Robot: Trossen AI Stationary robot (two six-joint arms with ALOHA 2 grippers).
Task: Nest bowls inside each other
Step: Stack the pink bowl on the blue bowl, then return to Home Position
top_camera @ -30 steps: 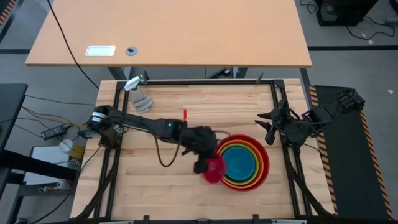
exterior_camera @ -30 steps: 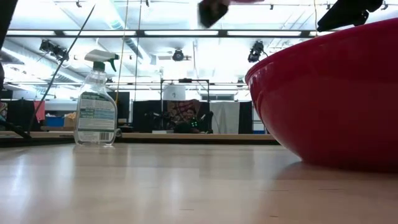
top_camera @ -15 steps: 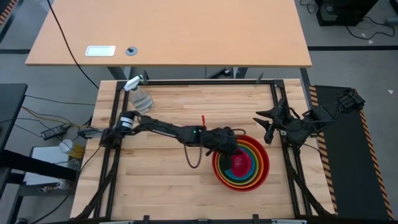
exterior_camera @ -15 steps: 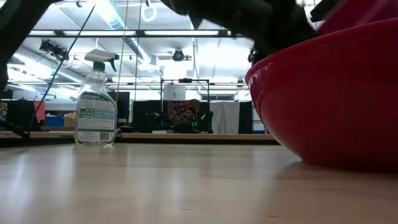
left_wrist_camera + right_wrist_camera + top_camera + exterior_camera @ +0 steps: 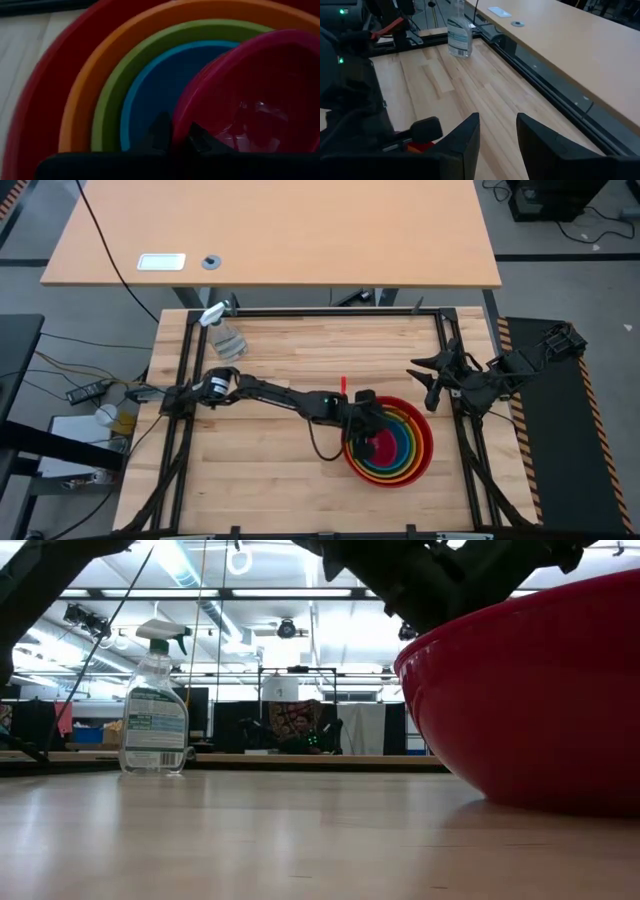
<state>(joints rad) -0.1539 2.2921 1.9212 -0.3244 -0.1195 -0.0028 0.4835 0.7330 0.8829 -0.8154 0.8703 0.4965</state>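
Note:
A stack of bowls stands right of the table's middle: red (image 5: 424, 465) outermost, then orange (image 5: 417, 456), green (image 5: 410, 448) and blue (image 5: 402, 442). The red bowl's wall (image 5: 530, 700) fills the low view's right. My left gripper (image 5: 368, 438) reaches over the stack's left rim, shut on the small pink bowl (image 5: 386, 446), which sits tilted inside the blue bowl (image 5: 150, 95). Whether the pink bowl's bottom touches the blue one I cannot tell. My right gripper (image 5: 495, 135) waits open at the table's right edge (image 5: 432, 380). My left gripper pinches the pink bowl's rim (image 5: 176, 125) on the side nearest the arm. One finger (image 5: 160, 131) is outside the wall and one (image 5: 199, 141) inside. The fingers slant down from the table's left. The bowl is tilted, down inside the blue bowl.
A clear spray bottle (image 5: 222, 335) stands at the table's far left corner, also seen in the low view (image 5: 155, 705). Bare wood lies between it and the bowls. A black frame rail (image 5: 330, 312) borders the table. A second wooden desk (image 5: 270, 230) stands behind.
My left gripper has carried the pink bowl toward the table's right edge and down, rolling a little. The bowl hung beside the stack's near-left rim; now it is lowered inside the blue bowl at the stack's middle.

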